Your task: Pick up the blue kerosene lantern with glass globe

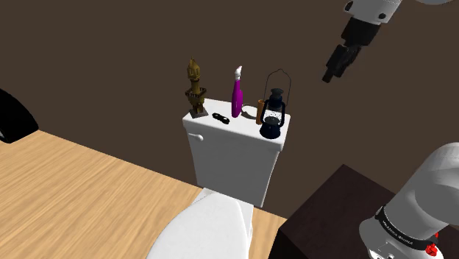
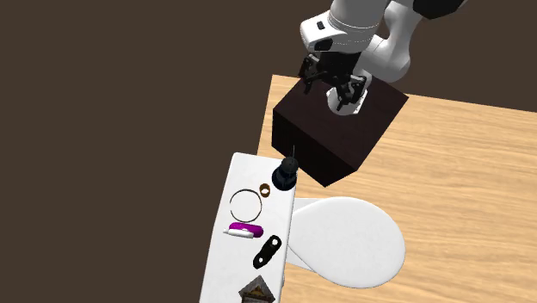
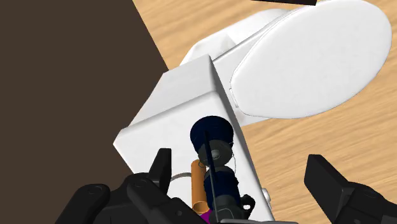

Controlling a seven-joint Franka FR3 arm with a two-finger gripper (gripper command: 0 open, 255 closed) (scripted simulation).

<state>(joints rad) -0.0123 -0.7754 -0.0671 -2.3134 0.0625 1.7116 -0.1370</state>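
The dark blue lantern (image 1: 273,118) with a clear globe and a thin wire handle stands upright on the corner of the white toilet tank lid (image 1: 221,130) nearest the stand. From above, the lantern (image 2: 285,176) sits at the lid's end nearest the dark stand. My black gripper (image 1: 331,71) hangs open in the air, well above the lantern and off to the shoulder view's right, touching nothing. In the wrist view the lantern (image 3: 213,145) lies ahead between my spread fingers (image 3: 162,170), at a distance. The gripper (image 2: 330,86) hovers over the stand.
Sharing the tank lid are a bronze statuette (image 1: 194,88), a purple bottle (image 1: 237,96), a small black item (image 1: 221,118), a thin ring (image 2: 245,204) and an orange cylinder (image 1: 260,110) right beside the lantern. The white toilet seat lid (image 2: 348,241) lies below. A brown wall stands behind.
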